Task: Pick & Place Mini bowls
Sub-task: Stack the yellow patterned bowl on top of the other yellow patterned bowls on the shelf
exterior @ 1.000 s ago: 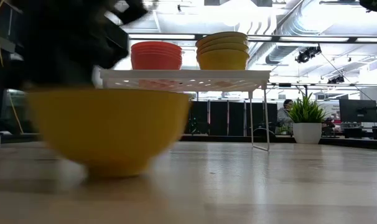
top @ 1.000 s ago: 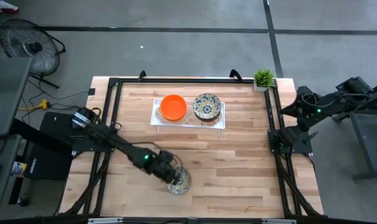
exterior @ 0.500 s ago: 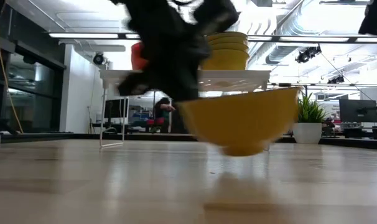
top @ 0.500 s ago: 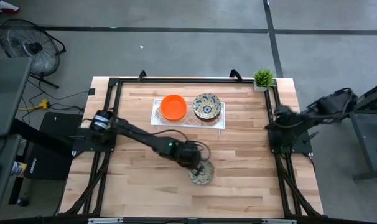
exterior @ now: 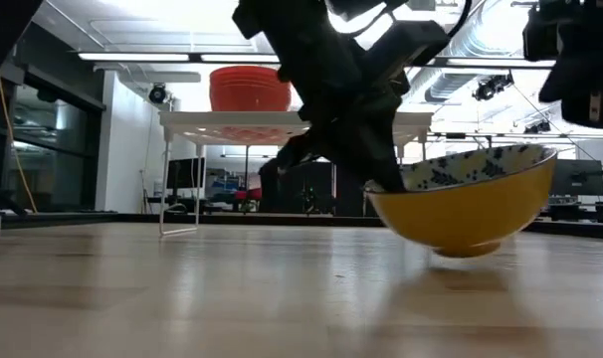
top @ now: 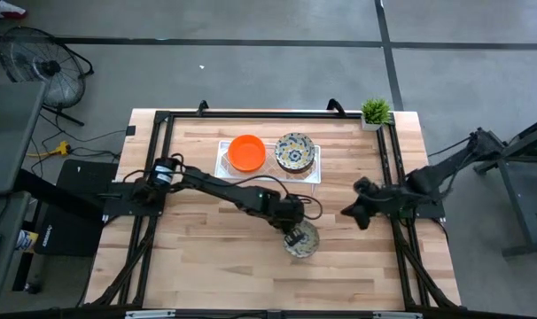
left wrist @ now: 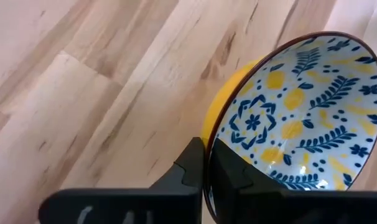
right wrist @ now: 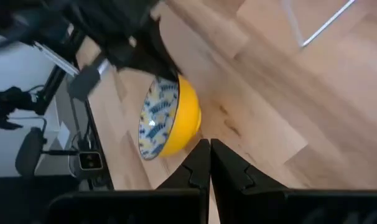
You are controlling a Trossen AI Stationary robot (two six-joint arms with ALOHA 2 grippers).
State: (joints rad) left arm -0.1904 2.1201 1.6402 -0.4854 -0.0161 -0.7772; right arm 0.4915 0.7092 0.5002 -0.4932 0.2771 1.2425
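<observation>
A mini bowl (top: 302, 241), yellow outside and cream inside with a blue-and-yellow floral pattern (left wrist: 294, 118), is in my left gripper (left wrist: 207, 155) near the table's middle, toward the near edge. My left gripper is shut on it. My right gripper (right wrist: 209, 149) is shut and hovers over the table (top: 354, 213), right of the bowl and touching nothing. A stack of orange-red bowls (top: 246, 152) and a stack of floral bowls (top: 295, 151) stand on the white tray rack (top: 268, 175). My left gripper pinches the bowl's rim (left wrist: 208, 134) on the side toward the table's left, one finger inside (left wrist: 229, 171) and one outside (left wrist: 188, 168). It comes slanting from above and from the left. The bowl (exterior: 461, 204) is tilted, its far-right rim higher, low over the table.
The white rack stands on thin legs (exterior: 167, 179) at the table's far middle. A small potted plant (top: 375, 112) sits at the far right corner. Black frame rails (top: 162, 168) run along the table's sides. Bare wood (top: 206, 266) lies at near left.
My left gripper has carried the floral bowl from the table's near left toward the right, lifting it off the wood and tipping it. My right arm has swung in from the right edge over the table, toward the bowl.
</observation>
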